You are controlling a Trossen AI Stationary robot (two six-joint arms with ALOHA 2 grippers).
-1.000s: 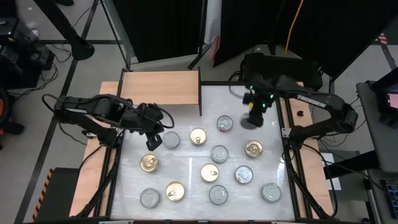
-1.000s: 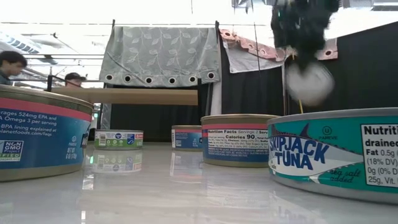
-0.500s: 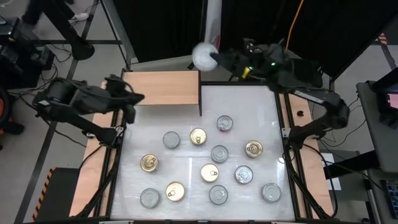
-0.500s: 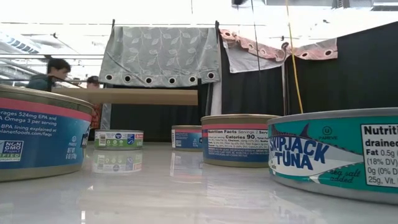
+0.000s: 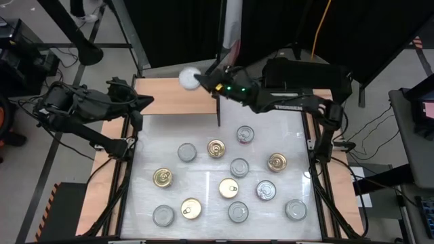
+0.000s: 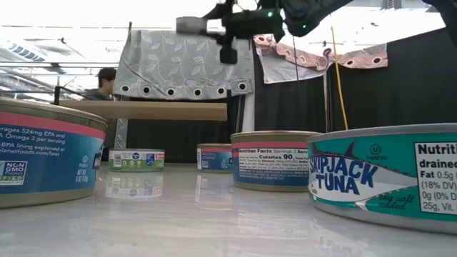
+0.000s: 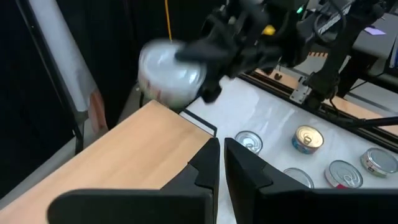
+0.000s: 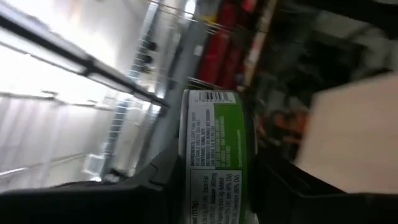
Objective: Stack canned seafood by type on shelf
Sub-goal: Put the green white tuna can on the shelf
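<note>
Whereas a second ago the right gripper (image 5: 197, 80) hung over the cans near the table's two o'clock, it has since swung across to the shelf (image 5: 163, 96) at eleven o'clock and now hovers above that board's rear right edge, its fingers clenched around a can (image 5: 188, 78) carried flat, well clear of the wood. The left gripper (image 5: 140, 103), which a second ago was down among the cans at nine o'clock, has pulled back to the shelf's left edge, its two fingers pressed together on nothing. In the right wrist view the carried can (image 8: 216, 155) shows a green and white side label with a barcode and small print too fine to read. In the left wrist view the same can (image 7: 170, 72) is blurred above the light-wood board (image 7: 118, 162). Twelve cans remain on the white table (image 5: 203, 176), unmoved from where they lay before, silver and gold lids mixed. From table height, the nearest can (image 6: 385, 175) at three o'clock reads "SKIPJACK TUNA" on teal, with "drained" and "Fat 0.5g" on its panel; the middle can (image 6: 275, 158) reads "Nutrition Facts" and "Calories 90"; the can at nine o'clock (image 6: 46, 153) reads "Omega 3 per serving", "BPA lining" and "NON GMO".
</note>
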